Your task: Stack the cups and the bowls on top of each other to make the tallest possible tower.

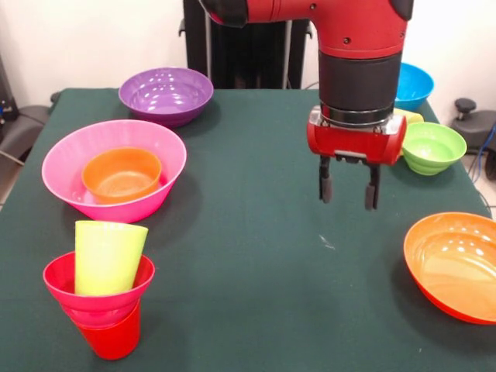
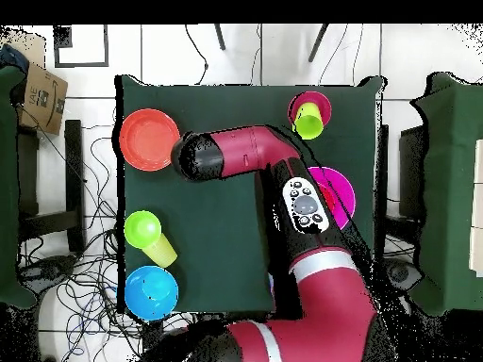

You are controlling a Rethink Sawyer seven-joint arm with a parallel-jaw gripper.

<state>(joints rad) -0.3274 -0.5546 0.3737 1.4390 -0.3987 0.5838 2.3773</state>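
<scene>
My gripper [image 1: 350,190] hangs open and empty above the green table, right of centre. At the front left stands the tower: a red cup [image 1: 116,337] carries a small magenta bowl [image 1: 58,285], and a lime green cup [image 1: 108,256] leans tilted inside that bowl; the tower [image 2: 309,113] also shows from overhead. A large pink bowl [image 1: 116,205] holds a small orange bowl [image 1: 122,174]. A purple bowl [image 1: 165,93] sits at the back left. To the right of the gripper are a ribbed green bowl [image 1: 432,146], a blue bowl [image 1: 413,84] and a pale yellow cup [image 1: 411,116], half hidden.
A large orange bowl [image 1: 453,263] lies at the front right near the table's edge. From overhead the arm [image 2: 283,189] covers part of the pink bowl [image 2: 338,184] and hides the purple one. Cables lie on the floor around the table.
</scene>
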